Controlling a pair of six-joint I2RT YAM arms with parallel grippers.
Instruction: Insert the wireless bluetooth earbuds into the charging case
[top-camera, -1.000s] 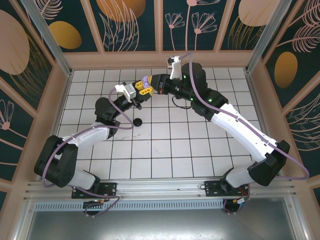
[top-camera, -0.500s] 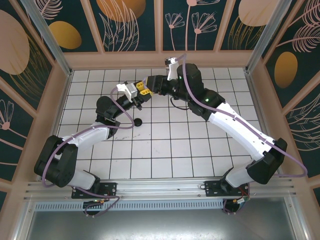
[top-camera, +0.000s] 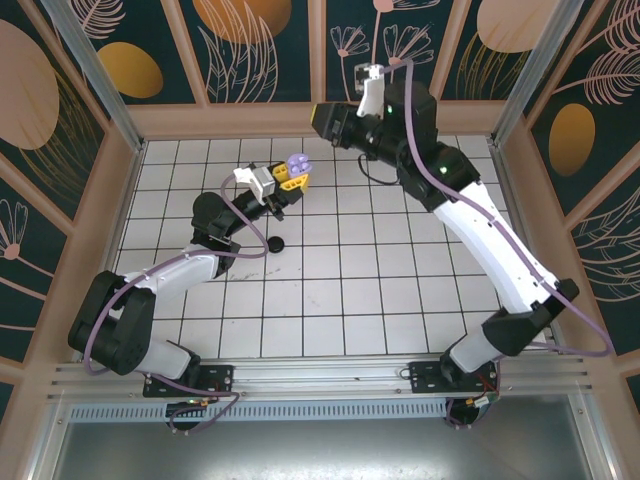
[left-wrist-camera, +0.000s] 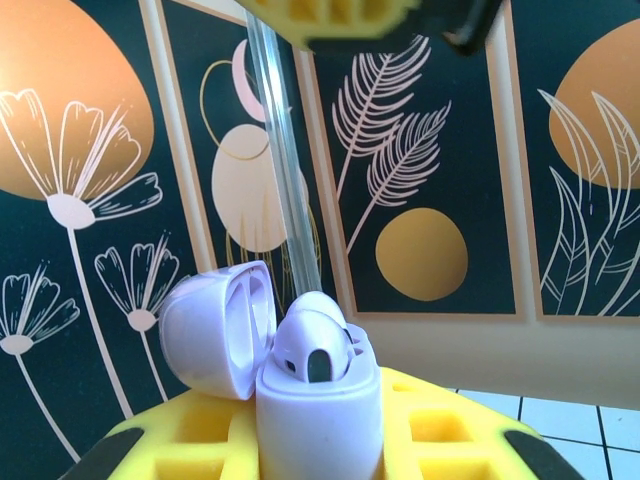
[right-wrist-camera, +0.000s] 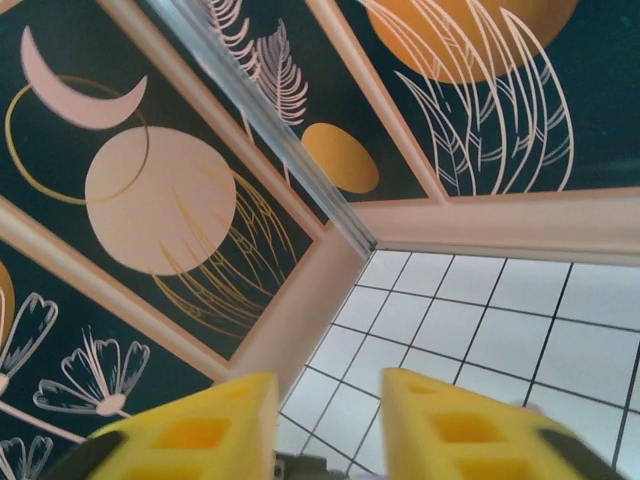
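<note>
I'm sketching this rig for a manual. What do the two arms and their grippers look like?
The left arm and right arm have white link shells, black joints and looping purple cables. The left gripper and right gripper have yellow fingers with square recesses.

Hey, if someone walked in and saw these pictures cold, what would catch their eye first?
The open lilac case, gripped in the left hand above the far tiles, with an earbud seated in it and its lid swung aside. Next, the right hand, raised by the back wall, its yellow fingers apart with nothing between them. A small black thing lies on a white tile nearer the arms.
</note>
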